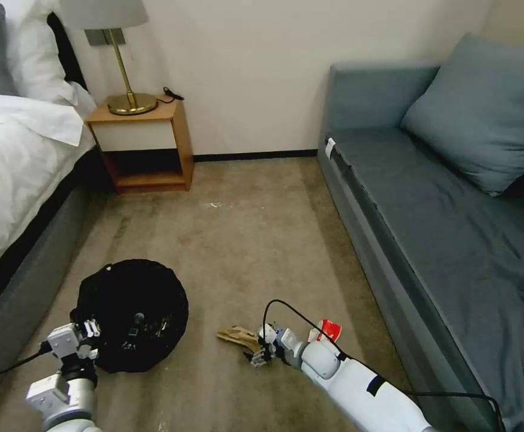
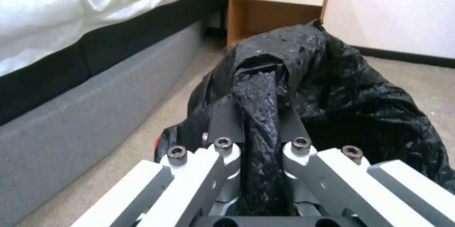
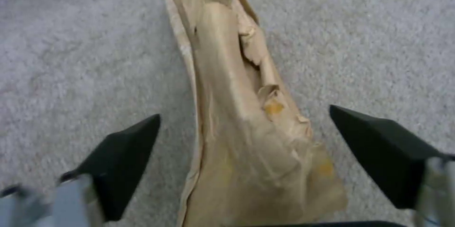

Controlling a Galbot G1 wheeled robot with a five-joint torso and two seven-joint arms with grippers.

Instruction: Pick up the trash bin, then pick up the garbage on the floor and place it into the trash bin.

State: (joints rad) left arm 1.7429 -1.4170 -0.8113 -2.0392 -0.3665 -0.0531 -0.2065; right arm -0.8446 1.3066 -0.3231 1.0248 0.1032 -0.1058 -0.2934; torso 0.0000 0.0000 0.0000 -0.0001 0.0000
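Carpet (image 1: 243,240) covers the floor of this bedroom, with a bed (image 1: 15,162) on your left and a grey sofa (image 1: 442,210) on your right.

Your left end effector (image 2: 260,138) is closed on a fold of the black bag (image 2: 360,106) at the rim of the bin (image 1: 131,313); in the left wrist view a strip of the bag runs between its fingers (image 2: 223,120). So the bin is in your grip, at the near left, just beside the bed base. I cannot tell if it is lifted or rests on the carpet.

Your right end effector (image 3: 244,163) is low over the carpet with its fingers (image 3: 121,163) spread wide, one on each side of the tan paper (image 3: 237,113). The tips do not touch the paper yet. In the head view the paper (image 1: 237,336) lies just in front of this end effector (image 1: 259,348), and the red packet (image 1: 329,329) lies just beside the right wrist, on the sofa side.

As I judge it, the first step is done, because you hold the bin. The paper is the piece in hand now, and it is not yet grasped. After it, at least the red packet is left on the floor. What is already inside the bin I cannot make out, since the inside is too dark.
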